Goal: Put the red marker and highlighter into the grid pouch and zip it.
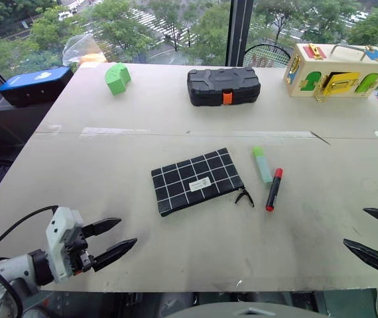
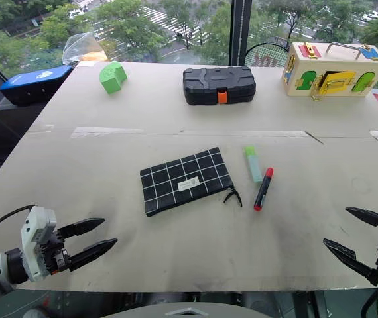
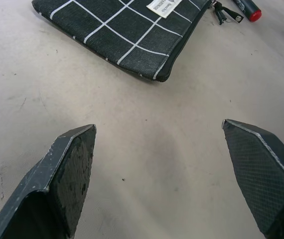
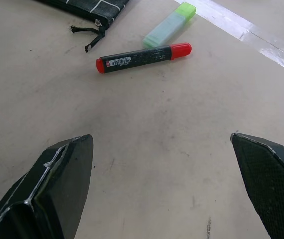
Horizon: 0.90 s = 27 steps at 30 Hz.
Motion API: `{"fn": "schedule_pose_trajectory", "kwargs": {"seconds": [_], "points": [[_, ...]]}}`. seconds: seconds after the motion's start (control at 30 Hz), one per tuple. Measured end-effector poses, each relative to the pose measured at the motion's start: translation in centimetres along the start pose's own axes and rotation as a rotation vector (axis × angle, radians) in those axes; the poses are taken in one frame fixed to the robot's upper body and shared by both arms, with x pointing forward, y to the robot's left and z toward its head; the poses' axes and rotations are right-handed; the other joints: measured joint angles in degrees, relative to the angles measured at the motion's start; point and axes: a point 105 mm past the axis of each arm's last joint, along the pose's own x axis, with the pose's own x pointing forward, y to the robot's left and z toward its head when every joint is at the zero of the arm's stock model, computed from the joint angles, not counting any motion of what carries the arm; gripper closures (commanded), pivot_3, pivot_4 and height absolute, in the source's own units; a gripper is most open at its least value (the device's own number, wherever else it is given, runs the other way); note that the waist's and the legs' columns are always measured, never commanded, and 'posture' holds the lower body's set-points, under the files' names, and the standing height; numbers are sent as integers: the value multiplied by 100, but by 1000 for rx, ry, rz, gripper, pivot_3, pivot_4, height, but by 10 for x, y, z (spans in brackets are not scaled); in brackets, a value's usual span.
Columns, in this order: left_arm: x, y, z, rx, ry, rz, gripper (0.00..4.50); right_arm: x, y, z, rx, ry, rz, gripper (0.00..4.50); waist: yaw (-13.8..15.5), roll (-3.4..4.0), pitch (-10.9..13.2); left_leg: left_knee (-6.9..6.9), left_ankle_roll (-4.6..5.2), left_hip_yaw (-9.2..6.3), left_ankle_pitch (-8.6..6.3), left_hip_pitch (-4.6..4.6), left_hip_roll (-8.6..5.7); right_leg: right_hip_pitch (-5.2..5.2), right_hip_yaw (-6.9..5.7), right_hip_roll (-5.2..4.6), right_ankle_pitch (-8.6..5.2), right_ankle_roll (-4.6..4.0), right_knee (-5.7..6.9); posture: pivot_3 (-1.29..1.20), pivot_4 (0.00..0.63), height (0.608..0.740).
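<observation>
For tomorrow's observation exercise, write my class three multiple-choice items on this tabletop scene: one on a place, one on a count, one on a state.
1. Where does the highlighter lie?
A. Between the grid pouch and the red marker
B. Inside the pouch
C. Beside the black hard case

2. How many pens lie on the table?
A. One
B. Two
C. Four

3. How does the left tool stand?
A. Shut on the marker
B. Shut on the pouch
C. Open, holding nothing

Answers:
1 A: it rests just right of the pouch, with the marker on its other side.
2 B: the highlighter and the marker are the only pens.
3 C: its fingers are spread over bare table, short of the pouch.
</observation>
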Motion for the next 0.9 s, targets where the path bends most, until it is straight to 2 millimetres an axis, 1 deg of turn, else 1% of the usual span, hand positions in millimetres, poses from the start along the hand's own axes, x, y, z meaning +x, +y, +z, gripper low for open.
{"fn": "schedule_pose_trajectory", "kwargs": {"seconds": [0.07, 0.1, 0.17, 0.23, 0.27, 0.3, 0.37, 0.4, 0.47, 0.53, 0.6, 0.67, 0.77, 0.9], "points": [[3, 3, 4, -6, -21, 14, 333, 1, -2, 2, -3, -16, -16, 0, 1, 0, 0, 0, 0, -1, 0, 0, 0, 0, 0, 0, -9, 15, 0, 0, 150, 740], [11, 11, 14, -36, -98, 60, 333, 7, -3, 6, 10, -70, -47, 0, 16, 1, 0, 1, 1, -2, 0, 1, -1, 1, 0, -1, -9, 16, 0, 0, 150, 740], [24, 21, 33, -71, -199, 97, 333, 26, 0, 24, 20, -191, -45, 0, 13, 1, 1, 15, 1, -6, 1, -1, 0, 2, -1, -2, -5, 13, 18, 0, 150, 740], [30, 26, 45, -82, -233, 124, 333, 35, 6, 42, 20, -267, -24, 0, 5, -2, -5, 15, 2, -5, 4, 0, 0, 3, -1, -2, -1, 8, 18, 0, 150, 740], [32, 29, 47, -10, -207, 148, 333, 39, 11, 50, 26, -296, -5, 0, -1, -4, -8, 15, 9, 0, 8, 2, -3, 3, 0, -1, 9, -11, 18, 0, 150, 740], [33, 29, 47, 13, -195, 150, 333, 40, 12, 51, 28, -301, 1, 0, -4, -9, -11, 12, 9, 2, 8, 3, -3, 4, 0, 1, 10, -12, 16, 0, 150, 740], [36, 30, 37, 275, -78, 135, 333, 45, 22, 57, 20, -301, 64, 0, -6, -24, -21, 2, 6, 14, 15, 5, -5, 2, 8, 4, 9, -14, 6, 0, 150, 740], [37, 30, 33, 435, -29, 115, 333, 46, 28, 57, 5, -278, 113, 0, 1, -15, -21, -4, 7, 17, 15, 5, -7, 0, 9, 2, 9, -15, 1, 0, 150, 740], [39, 31, 30, 597, 8, 89, 333, 47, 37, 58, -17, -256, 174, 0, 19, -20, -24, -12, 18, 18, 9, 3, -6, -2, 8, -1, 9, -16, -6, 0, 150, 740], [48, 31, 28, 755, 19, 59, 333, 47, 44, 57, -29, -237, 226, 0, 51, -24, -27, -12, 21, 17, 7, 3, -6, -2, 6, -6, 9, -16, -8, 0, 150, 740], [55, 30, 23, 835, 26, 35, 333, 48, 46, 58, -34, -237, 236, 0, 54, -25, -27, -12, 21, 18, 5, 3, -6, -2, 7, -9, 9, -16, -8, 0, 150, 740], [65, 24, 13, 942, 24, 5, 333, 47, 51, 59, -34, -237, 242, 0, 35, -27, -32, -12, 22, 17, 4, 5, -5, -2, 9, -11, 10, -16, -7, 0, 150, 740], [69, 23, 15, 1004, 5, 17, 333, 46, 54, 56, -20, -234, 234, 0, 31, -23, -38, -12, 23, 17, 4, 5, -4, -1, 8, -14, 10, -16, -7, 0, 150, 740], [91, 19, 22, 1057, -46, 52, 333, 46, 58, 54, -28, -233, 224, 0, 92, 15, -55, -4, 30, 20, 5, 9, -12, 6, 1, -24, 10, -13, 1, 0, 150, 740]]}}
